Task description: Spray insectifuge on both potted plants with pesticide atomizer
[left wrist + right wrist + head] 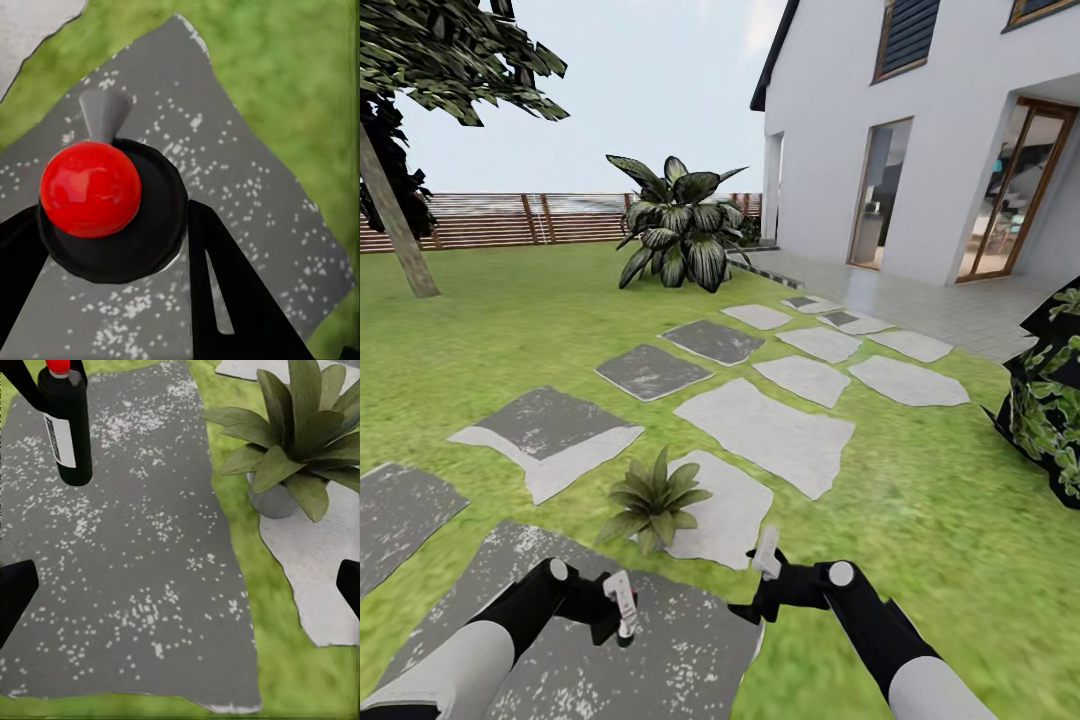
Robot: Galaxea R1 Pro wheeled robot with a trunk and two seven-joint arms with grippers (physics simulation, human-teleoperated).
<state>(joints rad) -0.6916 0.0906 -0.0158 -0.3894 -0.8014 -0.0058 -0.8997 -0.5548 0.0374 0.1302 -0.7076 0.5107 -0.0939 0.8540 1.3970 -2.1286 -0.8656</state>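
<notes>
One potted plant [655, 500], one atomizer [66, 424]

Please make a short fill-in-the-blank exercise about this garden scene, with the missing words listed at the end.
1. The left gripper is shut on the atomizer, a black bottle with a ____ cap.
2. The potted plant stands in a small ____ pot at the edge of a pale stepping stone.
3. The right gripper holds nothing, and its jaws are ____.
4. Behind the lawn runs a brown wooden ____.

Missing words: red; grey; open; fence
</notes>
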